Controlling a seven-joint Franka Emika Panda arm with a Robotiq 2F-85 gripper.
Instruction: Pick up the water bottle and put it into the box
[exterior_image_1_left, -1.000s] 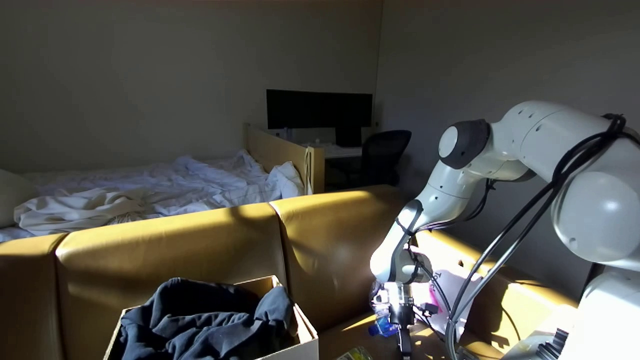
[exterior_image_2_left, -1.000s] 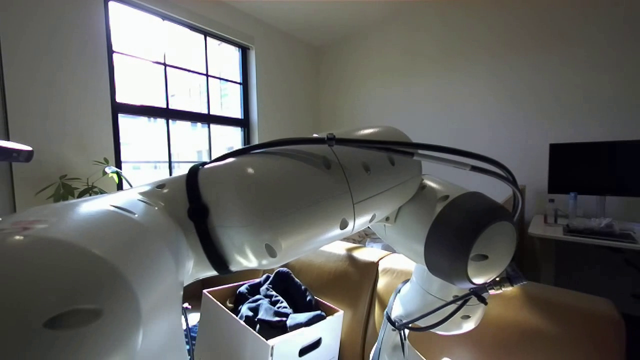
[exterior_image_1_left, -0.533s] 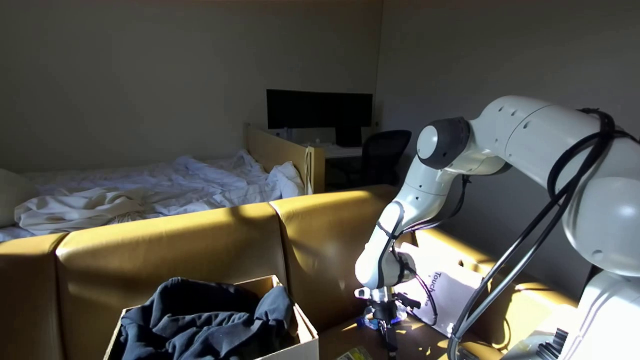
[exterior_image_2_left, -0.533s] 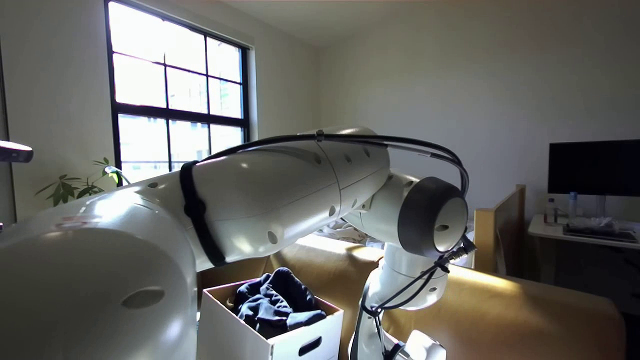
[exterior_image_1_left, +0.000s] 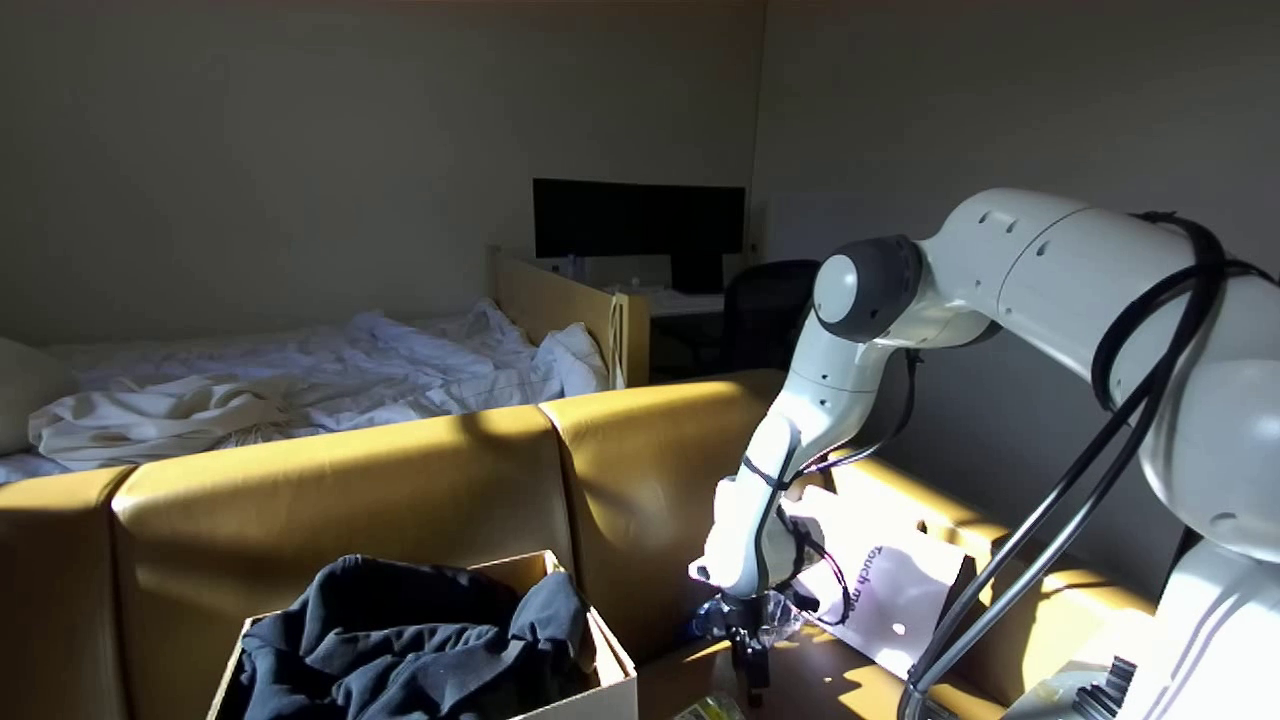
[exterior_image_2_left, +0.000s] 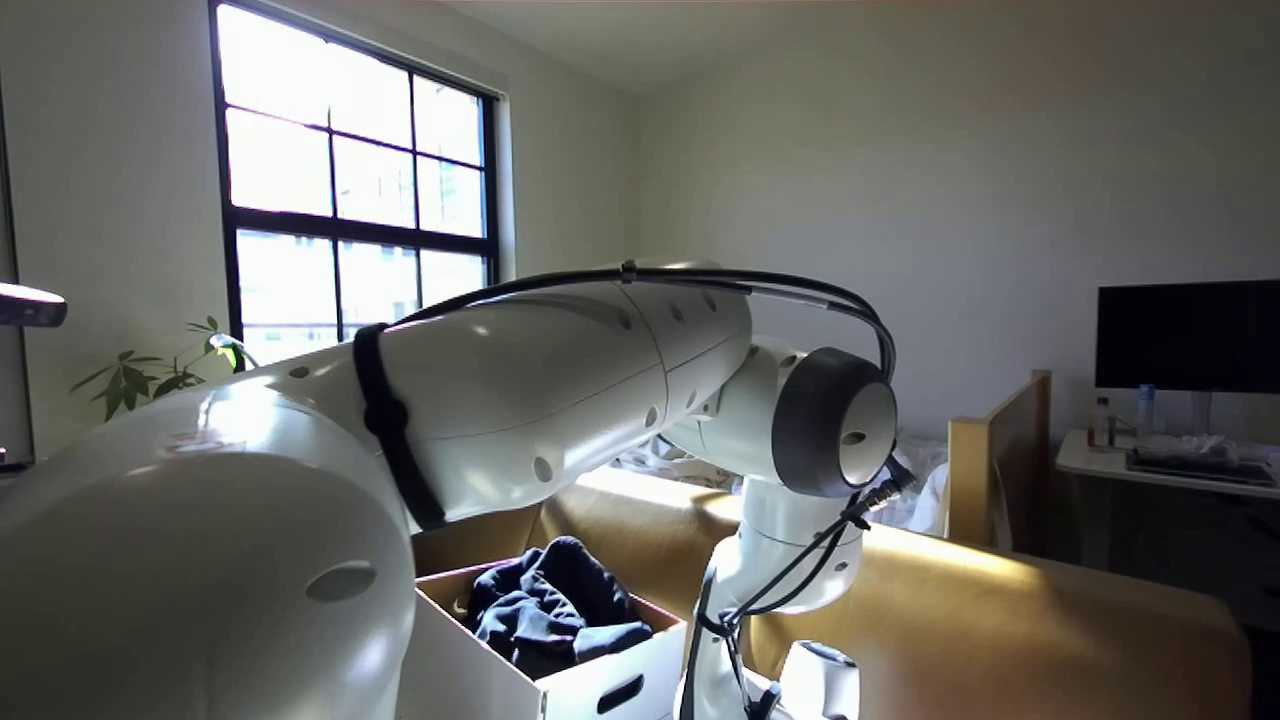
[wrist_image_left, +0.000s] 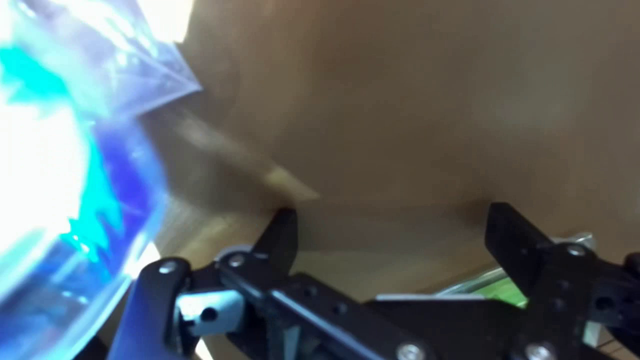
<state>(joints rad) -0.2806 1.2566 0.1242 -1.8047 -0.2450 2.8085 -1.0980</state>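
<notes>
While the gripper (wrist_image_left: 393, 212) stands spread, the box (exterior_image_2_left: 480, 672), white outside and tan inside, bulges with dark cloth (exterior_image_1_left: 400, 640).

The box (exterior_image_2_left: 500, 690) is showing white outside and tan inside; the cloth (exterior_image_2_left: 550, 610) is looking navy, the tool (wrist_image_left: 392, 212) black.

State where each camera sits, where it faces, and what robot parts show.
Wrist view: by the open gripper, facing the sofa seat; gripper along the bottom.
An exterior view: from in front, facing the sofa backrest and bed; arm and gripper at right.
An exterior view: close beside the arm, facing the window; arm mid-picture.
Both exterior views share the box, dark cloth and monitor.
</notes>
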